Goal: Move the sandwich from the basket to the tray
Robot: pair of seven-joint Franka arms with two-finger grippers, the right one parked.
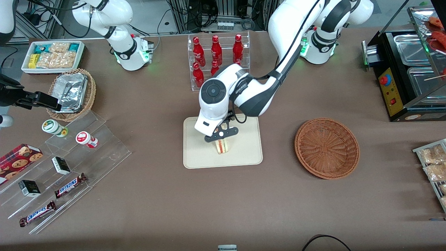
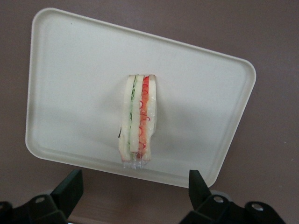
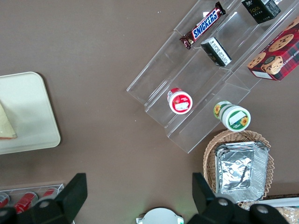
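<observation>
Bright, even light; soft shadows.

1. A corner of the cream tray (image 3: 32, 112) lies on the brown table (image 3: 103, 60), with a pale slice of the sandwich (image 3: 4, 125) resting on it at the picture's edge.
2. A clear stepped stand (image 3: 196, 79) holds 1 Snickers bar (image 3: 206, 25), 2 small dark boxes (image 3: 216, 51) and a cookie box (image 3: 275, 53).
3. On its lower steps lie 2 cups, 1 red-lidded (image 3: 180, 101) and 1 green-and-white (image 3: 233, 116).
4. Just beside the stand sits a tan wicker basket (image 3: 211, 156) holding foil containers (image 3: 240, 168).
5. Red bottles (image 3: 23, 198) show in a clear rack.
</observation>
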